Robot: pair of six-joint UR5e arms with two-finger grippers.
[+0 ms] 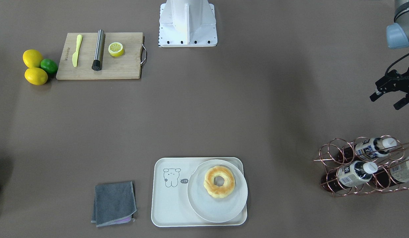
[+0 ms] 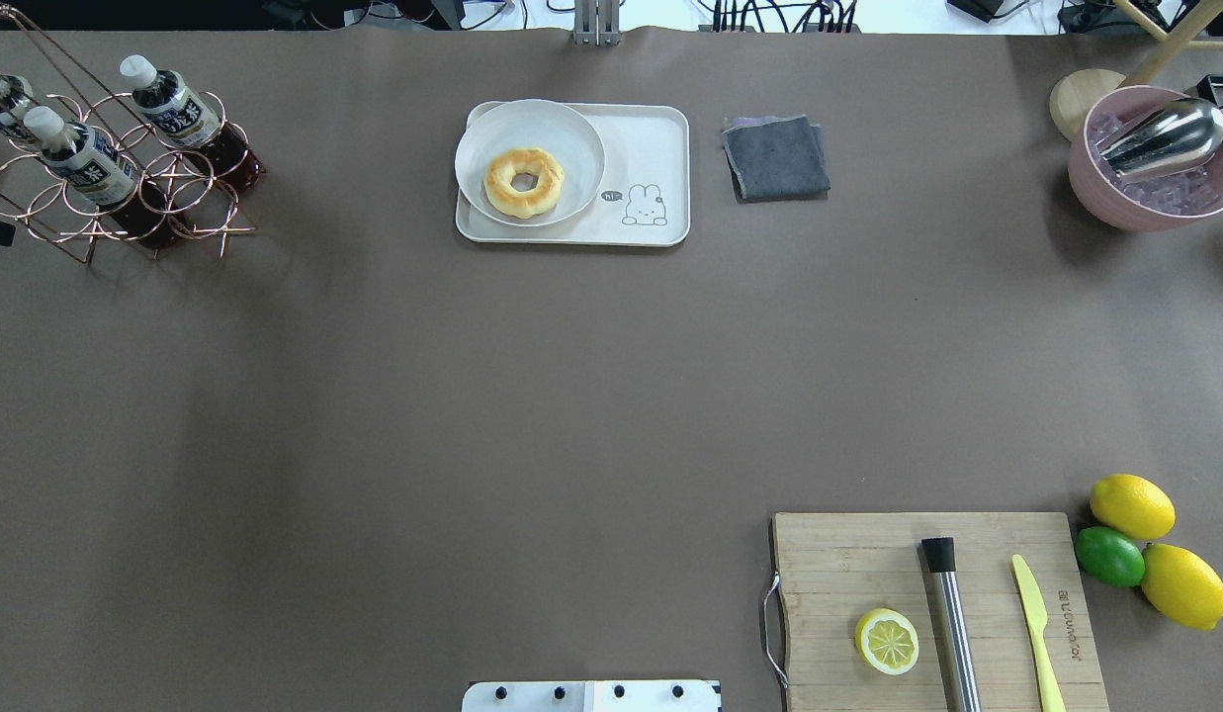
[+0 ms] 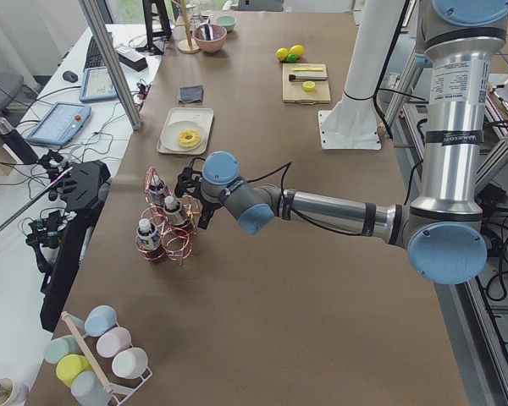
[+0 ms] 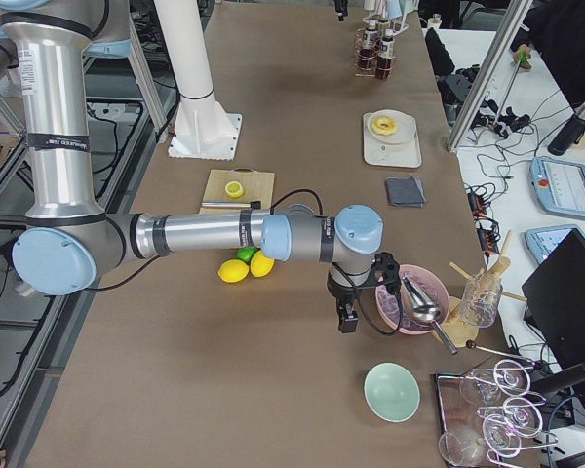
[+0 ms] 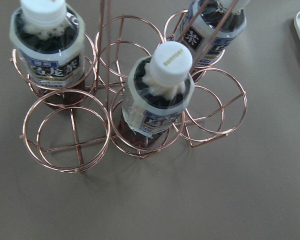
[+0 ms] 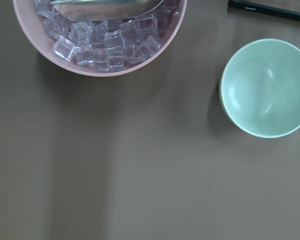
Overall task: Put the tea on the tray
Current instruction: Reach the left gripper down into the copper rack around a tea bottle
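Observation:
Three alike tea bottles stand in a copper wire rack (image 1: 326,155) at the table's left end. The middle bottle (image 5: 159,95) is right below my left wrist camera; the others (image 5: 47,47) (image 5: 212,27) are beside it. They also show in the overhead view (image 2: 82,158). My left gripper (image 1: 388,100) hovers open and empty, a little short of the rack on the robot's side. The cream tray (image 1: 168,208) (image 2: 660,148) lies at the far middle. My right gripper (image 4: 349,314) hangs beside a pink ice bowl; I cannot tell whether it is open.
A round white plate (image 1: 221,210) with a doughnut (image 1: 219,181) fills half the tray. A grey cloth (image 1: 114,203) lies beside it. A cutting board (image 1: 125,66) with knife, muddler and lemon half, whole lemons (image 1: 35,76), the ice bowl (image 2: 1155,183) and a green bowl (image 6: 265,87) are on the right.

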